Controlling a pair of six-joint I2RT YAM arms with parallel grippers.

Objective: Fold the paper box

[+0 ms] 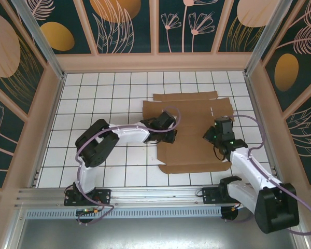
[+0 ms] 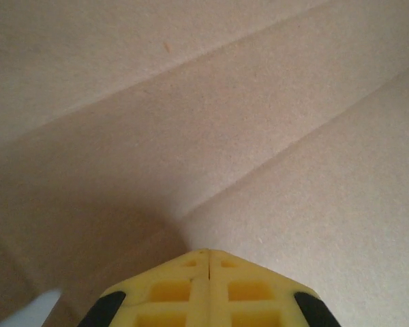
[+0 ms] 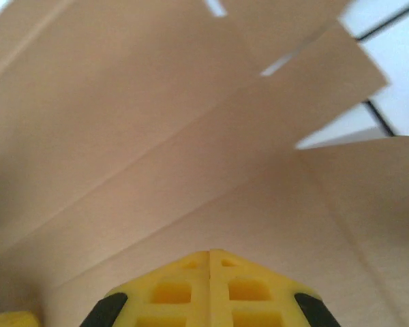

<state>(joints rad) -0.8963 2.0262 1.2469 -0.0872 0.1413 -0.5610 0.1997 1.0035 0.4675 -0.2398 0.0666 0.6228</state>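
Observation:
The paper box (image 1: 192,132) is a flat brown cardboard piece with flaps, creases and small slots, lying on the white tiled floor. My left gripper (image 1: 168,136) rests over its left part, and its yellow fingers (image 2: 210,253) are shut together with nothing between them, the tip close to the cardboard (image 2: 259,122). My right gripper (image 1: 217,136) stands over the right part. Its yellow fingers (image 3: 210,253) are also shut and empty, pointing down at a crease of the cardboard (image 3: 157,129). Slots and flap edges (image 3: 279,65) lie ahead of it.
White tiled floor (image 1: 103,104) surrounds the cardboard. Patterned walls with beige frames (image 1: 155,59) close in the back and both sides. A metal rail (image 1: 145,194) with the arm bases runs along the near edge.

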